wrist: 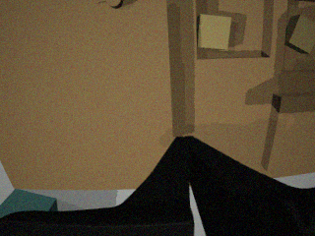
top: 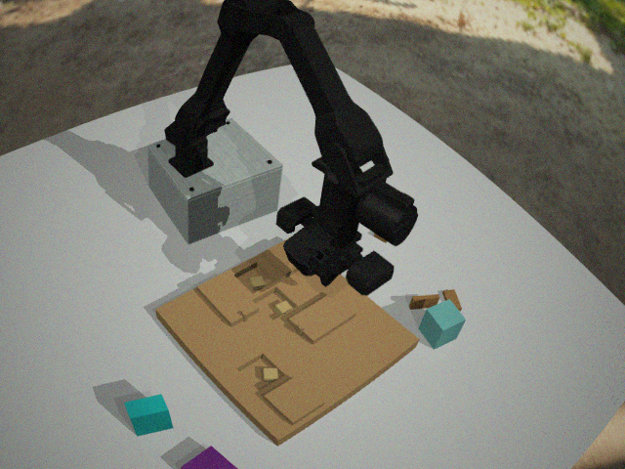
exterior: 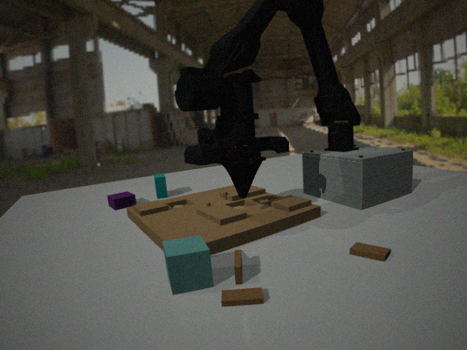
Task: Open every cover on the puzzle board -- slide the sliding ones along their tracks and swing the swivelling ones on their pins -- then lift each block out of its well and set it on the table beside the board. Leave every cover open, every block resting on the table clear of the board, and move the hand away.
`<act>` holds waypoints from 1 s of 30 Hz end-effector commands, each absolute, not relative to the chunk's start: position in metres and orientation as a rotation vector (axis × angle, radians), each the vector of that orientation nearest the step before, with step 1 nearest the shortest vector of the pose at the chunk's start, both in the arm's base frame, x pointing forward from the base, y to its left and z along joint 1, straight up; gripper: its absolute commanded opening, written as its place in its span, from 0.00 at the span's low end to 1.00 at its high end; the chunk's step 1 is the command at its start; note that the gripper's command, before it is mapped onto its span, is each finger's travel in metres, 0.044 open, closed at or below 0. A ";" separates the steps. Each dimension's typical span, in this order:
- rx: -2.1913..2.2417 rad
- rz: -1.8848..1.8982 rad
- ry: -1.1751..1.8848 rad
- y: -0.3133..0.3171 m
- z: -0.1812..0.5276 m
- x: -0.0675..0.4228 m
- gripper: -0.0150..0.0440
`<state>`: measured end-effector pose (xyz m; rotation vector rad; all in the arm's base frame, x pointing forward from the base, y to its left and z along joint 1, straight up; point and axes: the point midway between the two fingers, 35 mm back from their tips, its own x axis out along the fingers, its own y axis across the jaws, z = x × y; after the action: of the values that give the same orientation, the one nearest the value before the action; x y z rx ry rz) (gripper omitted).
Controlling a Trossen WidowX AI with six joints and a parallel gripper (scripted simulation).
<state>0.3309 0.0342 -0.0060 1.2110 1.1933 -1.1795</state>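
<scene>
The brown puzzle board (top: 353, 348) (exterior: 176, 226) (wrist: 79, 92) lies flat on the table. Three open wells each show a tan block: one at the back (top: 258, 281) (wrist: 302, 33), one in the middle (top: 283, 307) (wrist: 215, 30), one at the front (top: 270, 373). Their flat covers (top: 225, 297) (top: 322, 318) (top: 292, 404) sit beside the wells. My gripper (exterior: 241, 195) (wrist: 183, 145) is shut and empty. Its tip is down at the board's surface near the back edge, beside a raised cover (exterior: 252, 192) (wrist: 180, 59). In the top view the hand hides the fingertips.
A teal cube (top: 441, 322) (exterior: 187, 263) (wrist: 27, 203) and small brown slabs (top: 424, 301) (exterior: 241, 296) (exterior: 369, 251) lie right of the board. A teal block (top: 147, 413) (exterior: 160, 185) and a purple block (top: 209, 460) (exterior: 120, 200) lie left. The arm's grey base (top: 222, 187) (exterior: 358, 176) stands behind.
</scene>
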 end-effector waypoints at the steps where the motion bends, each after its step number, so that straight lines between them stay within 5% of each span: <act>1: 1.212 -1.187 1.194 0.034 -0.012 0.330 0.25; 30: 1.212 -1.187 1.194 0.034 -0.039 0.329 0.25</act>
<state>0.3303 0.0341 -0.0350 1.2117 1.1936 -1.1797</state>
